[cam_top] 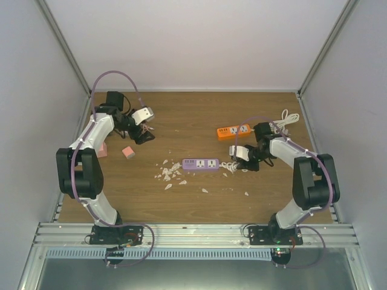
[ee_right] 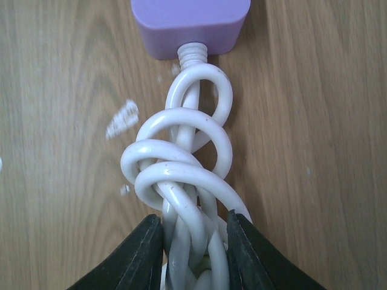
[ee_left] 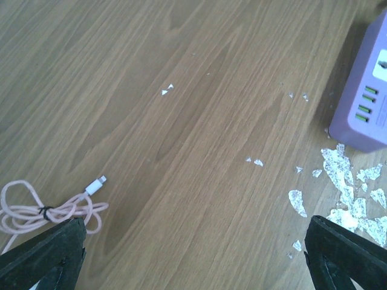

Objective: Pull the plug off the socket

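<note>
Cord [ee_right: 181,157], white and coiled in loops, leaves one end of a purple power strip [ee_right: 190,24] lying flat at mid-counter [cam_top: 181,115]. Right tool [ee_right: 193,241] is clenched on the coil. Left tool [ee_left: 193,257] hangs released above the wood, with a pink cable [ee_left: 36,208] beside one finger and white scraps [ee_left: 347,181] near the other. Whether a plug sits in the strip cannot be told.

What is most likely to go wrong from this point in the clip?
1. The right hand is closed on the coiled white cord coming out of the purple strip, not on a plug. A pull would probably drag the whole strip.
2. The left hand hangs open over bare wood, apart from the strip, so nothing braces it against that pull.
</note>
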`<move>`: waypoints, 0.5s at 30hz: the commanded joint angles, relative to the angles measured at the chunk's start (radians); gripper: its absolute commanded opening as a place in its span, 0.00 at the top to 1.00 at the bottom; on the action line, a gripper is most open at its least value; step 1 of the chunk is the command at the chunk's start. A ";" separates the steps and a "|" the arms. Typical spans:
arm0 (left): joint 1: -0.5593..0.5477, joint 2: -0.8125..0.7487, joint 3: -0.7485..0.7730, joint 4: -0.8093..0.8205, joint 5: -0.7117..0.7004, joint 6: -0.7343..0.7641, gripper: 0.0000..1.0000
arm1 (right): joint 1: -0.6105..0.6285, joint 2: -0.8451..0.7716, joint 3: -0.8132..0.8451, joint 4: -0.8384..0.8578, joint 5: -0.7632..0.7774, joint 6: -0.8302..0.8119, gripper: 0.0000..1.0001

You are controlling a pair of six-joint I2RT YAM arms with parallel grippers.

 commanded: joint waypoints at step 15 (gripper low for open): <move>-0.078 -0.002 0.040 0.058 -0.017 -0.045 0.01 | -0.401 0.039 0.080 -0.065 0.093 -0.281 0.70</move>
